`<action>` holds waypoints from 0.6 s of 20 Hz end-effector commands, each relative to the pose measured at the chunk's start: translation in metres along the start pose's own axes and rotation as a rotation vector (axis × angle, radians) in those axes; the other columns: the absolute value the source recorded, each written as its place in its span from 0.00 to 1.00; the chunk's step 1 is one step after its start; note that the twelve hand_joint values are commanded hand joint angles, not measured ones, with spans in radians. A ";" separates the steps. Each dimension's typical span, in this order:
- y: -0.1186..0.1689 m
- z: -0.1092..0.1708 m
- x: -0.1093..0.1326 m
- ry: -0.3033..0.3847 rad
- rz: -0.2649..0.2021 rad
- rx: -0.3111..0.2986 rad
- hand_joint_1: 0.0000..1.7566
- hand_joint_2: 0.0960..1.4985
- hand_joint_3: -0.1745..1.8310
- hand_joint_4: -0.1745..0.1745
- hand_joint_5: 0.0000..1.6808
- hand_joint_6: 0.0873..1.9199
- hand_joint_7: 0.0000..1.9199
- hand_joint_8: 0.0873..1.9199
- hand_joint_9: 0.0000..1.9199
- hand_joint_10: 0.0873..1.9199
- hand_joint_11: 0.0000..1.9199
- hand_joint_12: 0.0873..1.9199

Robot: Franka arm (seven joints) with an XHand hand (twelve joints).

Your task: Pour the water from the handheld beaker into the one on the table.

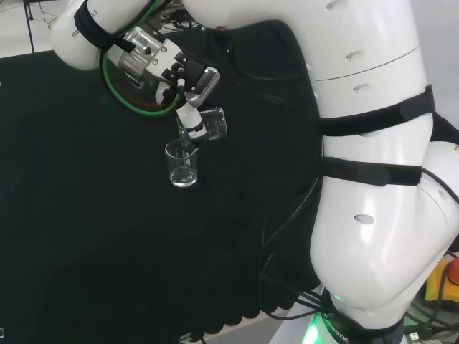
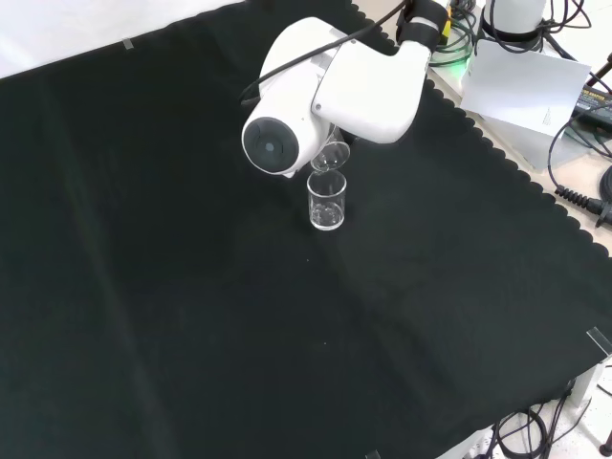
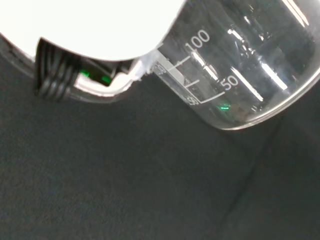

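Note:
In the head view my hand [image 1: 188, 97] is curled round a clear handheld beaker [image 1: 212, 123], which is tipped on its side with its mouth towards a second clear beaker [image 1: 181, 164] standing upright on the black cloth just below it. The front view has the tipped beaker [image 2: 332, 157] right above the rim of the standing beaker [image 2: 326, 201], under the arm's white link. The wrist view looks close at the held beaker [image 3: 240, 60], with its printed scale and a white part of the hand [image 3: 100, 25] against it. I cannot tell how much water either beaker holds.
The arm's big white links [image 1: 373, 179] stand at the right of the head view. A green cable [image 1: 125, 93] loops by the wrist. The cloth's scalloped edge [image 2: 497, 153] runs past cables and grey gear at the front view's right. Bare black cloth [image 2: 191, 316] lies around the beakers.

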State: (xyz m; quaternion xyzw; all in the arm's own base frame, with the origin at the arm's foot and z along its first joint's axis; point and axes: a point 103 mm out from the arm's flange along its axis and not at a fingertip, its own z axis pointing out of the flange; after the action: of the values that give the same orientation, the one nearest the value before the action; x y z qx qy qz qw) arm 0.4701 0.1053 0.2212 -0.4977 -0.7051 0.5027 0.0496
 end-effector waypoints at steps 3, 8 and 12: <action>-0.002 -0.005 -0.001 0.033 -0.020 -0.052 0.74 0.33 0.55 0.00 0.68 0.50 0.63 0.49 0.79 0.42 0.62 0.41; -0.003 -0.003 -0.007 0.082 -0.052 -0.132 0.74 0.33 0.55 0.00 0.68 0.50 0.63 0.49 0.79 0.42 0.62 0.41; 0.000 0.006 -0.018 0.144 -0.081 -0.204 0.74 0.33 0.55 0.00 0.68 0.50 0.63 0.49 0.79 0.42 0.62 0.41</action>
State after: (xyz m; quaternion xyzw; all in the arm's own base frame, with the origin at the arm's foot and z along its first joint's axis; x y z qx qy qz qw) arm 0.4736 0.1014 0.2272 -0.5021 -0.7434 0.4383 0.0558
